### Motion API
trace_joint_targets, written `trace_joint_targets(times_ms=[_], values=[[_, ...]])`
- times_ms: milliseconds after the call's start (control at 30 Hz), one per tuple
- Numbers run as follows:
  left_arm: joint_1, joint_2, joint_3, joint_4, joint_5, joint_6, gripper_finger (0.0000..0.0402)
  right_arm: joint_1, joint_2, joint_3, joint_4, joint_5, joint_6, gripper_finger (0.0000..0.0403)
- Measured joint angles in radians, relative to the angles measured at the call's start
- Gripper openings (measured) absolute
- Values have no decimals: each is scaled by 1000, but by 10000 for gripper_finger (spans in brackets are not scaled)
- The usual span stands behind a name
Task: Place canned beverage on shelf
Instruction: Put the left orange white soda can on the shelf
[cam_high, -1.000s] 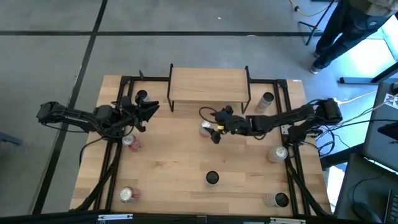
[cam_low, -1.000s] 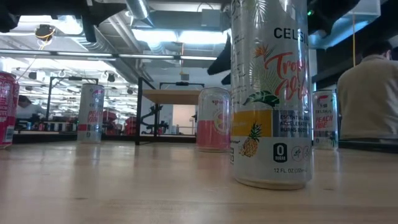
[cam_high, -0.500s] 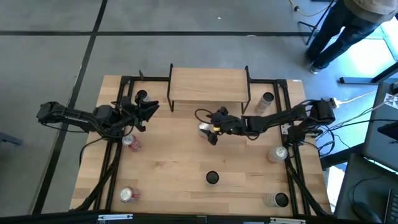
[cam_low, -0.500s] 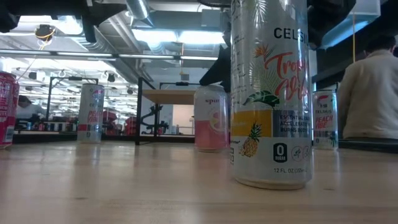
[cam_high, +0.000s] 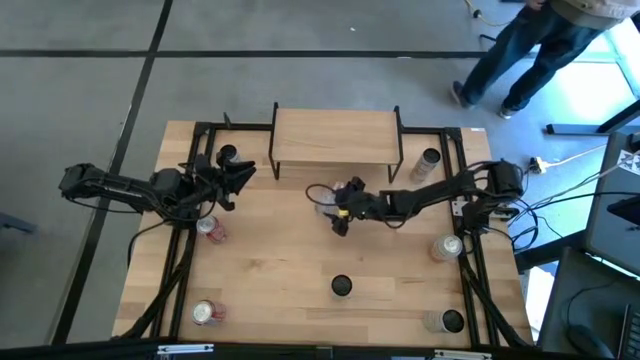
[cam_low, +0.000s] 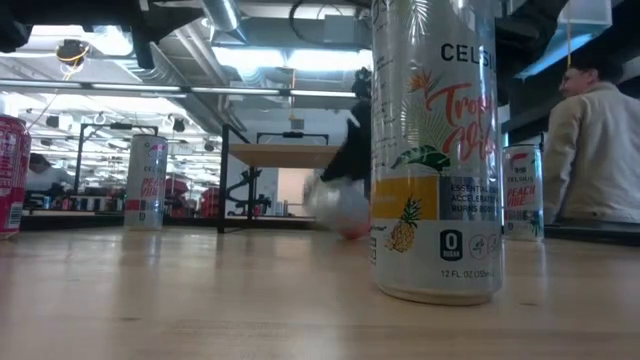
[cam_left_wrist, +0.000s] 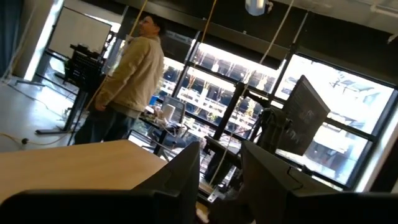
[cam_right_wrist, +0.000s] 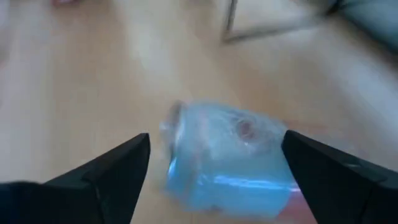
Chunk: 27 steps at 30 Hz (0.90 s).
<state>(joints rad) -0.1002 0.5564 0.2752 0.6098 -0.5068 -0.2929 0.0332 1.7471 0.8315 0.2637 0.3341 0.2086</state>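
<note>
Your right gripper (cam_high: 338, 207) has pushed left, and the can (cam_high: 324, 197) that stood upright a second ago now looks tipped — at the frame's centre, just below the shelf (cam_high: 336, 135). Fingers spread wide, gripping nothing; you'll need to regrasp it.

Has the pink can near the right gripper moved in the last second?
Yes. In the high view the can has slid toward the table's left side, ahead of the right gripper, and now lies below the shelf board's middle. The blurred low view suggests it is tipping.
</note>
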Motion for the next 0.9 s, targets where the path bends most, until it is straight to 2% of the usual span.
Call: trace_joint_targets(times_ms=[133,367,533,800,900], values=[[0,0,0,0,2,-9,110,-2,3,-1,6,12,15,357],[0,0,0,-5,19,-9,110,-1,2,1,24,-52,-10,317],[0,2,0,-45,28,-12,110,-4,1,2,89,-30,-31,302],[0,113,28,-78,19,-14,110,-8,-54,3,58,-38,-12,298],[1,157,110,-206,18,-3,110,-8,-117,4,-10,-38,-34,298]])
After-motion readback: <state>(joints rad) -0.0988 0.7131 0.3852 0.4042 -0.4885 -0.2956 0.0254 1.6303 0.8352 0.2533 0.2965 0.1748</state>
